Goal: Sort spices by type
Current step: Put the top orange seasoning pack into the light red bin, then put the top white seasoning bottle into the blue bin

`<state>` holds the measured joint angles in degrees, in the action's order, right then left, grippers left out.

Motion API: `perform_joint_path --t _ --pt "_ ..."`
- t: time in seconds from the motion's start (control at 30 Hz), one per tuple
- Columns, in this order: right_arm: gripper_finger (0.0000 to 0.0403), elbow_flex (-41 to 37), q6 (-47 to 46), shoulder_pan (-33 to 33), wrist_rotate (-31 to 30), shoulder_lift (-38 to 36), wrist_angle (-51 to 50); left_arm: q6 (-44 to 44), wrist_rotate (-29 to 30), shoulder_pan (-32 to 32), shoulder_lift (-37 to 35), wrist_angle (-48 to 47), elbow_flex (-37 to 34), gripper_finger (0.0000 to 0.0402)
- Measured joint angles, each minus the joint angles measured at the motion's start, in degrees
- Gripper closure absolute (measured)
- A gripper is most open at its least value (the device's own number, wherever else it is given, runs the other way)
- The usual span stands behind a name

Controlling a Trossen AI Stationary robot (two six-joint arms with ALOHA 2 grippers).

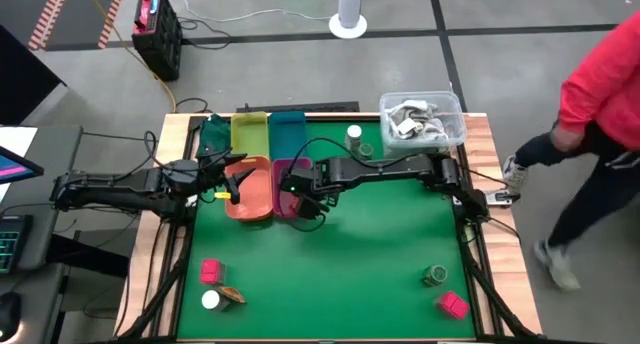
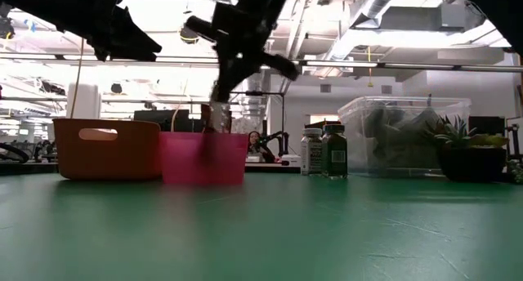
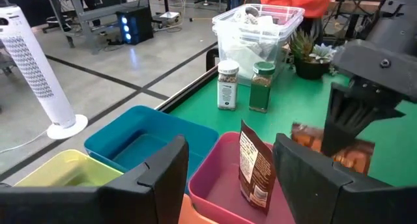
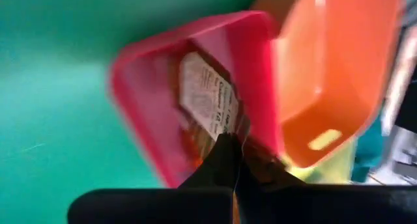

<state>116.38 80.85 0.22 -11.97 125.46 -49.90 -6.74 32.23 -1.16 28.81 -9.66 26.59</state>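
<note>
- One spice in hand: saw the right gripper clenched on the top edge of a reddish-brown packet and hanging over the pink tray, with the packet down inside its walls.
- Judged the step as the drop-off of that packet into the pink tray, close to done but not released.
- Found the left gripper parted and empty, waiting over the orange tray just beside the pink one.
- Counted the rest unsorted on the green mat: a white-capped jar and a dark green jar together by the far edge, a pink-red block, another white-capped jar touching a brownish piece at the near left, and another green jar and block at the near right.
- Reckoned the next move: loosen the right fingers, lift straight up clear of the tray wall, then reach for the matching brownish piece.
</note>
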Motion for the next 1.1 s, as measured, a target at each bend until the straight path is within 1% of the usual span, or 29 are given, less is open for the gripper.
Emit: perform_joint_path --t 0.1,0.13,0.23,0.37,0.6,0.67,0.77,0.83,0.93,1.03,1.1 --pt "0.0380 -0.1 -0.7 -0.4 0.2 0.9 -0.5 0.0 0.0 0.0 0.0 0.0 0.0 0.0189" --pt "0.0377 -0.1 -1.7 -0.6 0.2 1.5 1.0 0.0 0.0 0.0 0.0 0.0 0.0 0.0189" --pt "0.0357 -0.1 -4.8 -1.3 0.3 2.6 2.1 0.0 -0.1 0.0 0.0 0.0 0.0 0.0189" --pt "0.0315 -0.1 -6.2 -1.7 0.1 3.1 2.5 0.0 -0.3 0.0 0.0 0.0 0.0 0.0189" --pt "0.0227 0.5 -7.9 -1.8 0.2 3.2 1.9 0.0 -0.2 0.0 0.0 0.0 0.0 0.0189" --pt "0.0206 1.4 -8.1 -1.6 0.2 3.2 1.5 0.0 -0.2 0.0 0.0 -0.1 0.0 0.0189" --pt "0.0182 4.6 -8.9 -1.2 0.1 3.2 -1.6 0.7 -0.2 0.0 0.0 -0.1 0.0 0.0189" --pt "0.0172 7.7 -10.6 -0.9 0.1 3.2 -4.4 1.6 -0.3 0.0 0.0 0.0 -0.1 0.0189" --pt "0.0169 12.9 -14.7 -0.9 0.2 3.2 -11.3 1.8 -0.3 0.0 0.0 0.0 -0.1 0.0189" --pt "0.0174 17.8 -20.2 -1.2 0.1 3.2 -18.8 1.8 -0.3 0.0 0.0 0.1 -0.1 0.0189" --pt "0.0183 18.5 -23.2 -1.9 -0.3 2.1 -22.0 1.7 -0.3 0.0 0.0 0.1 -0.1 0.0189"
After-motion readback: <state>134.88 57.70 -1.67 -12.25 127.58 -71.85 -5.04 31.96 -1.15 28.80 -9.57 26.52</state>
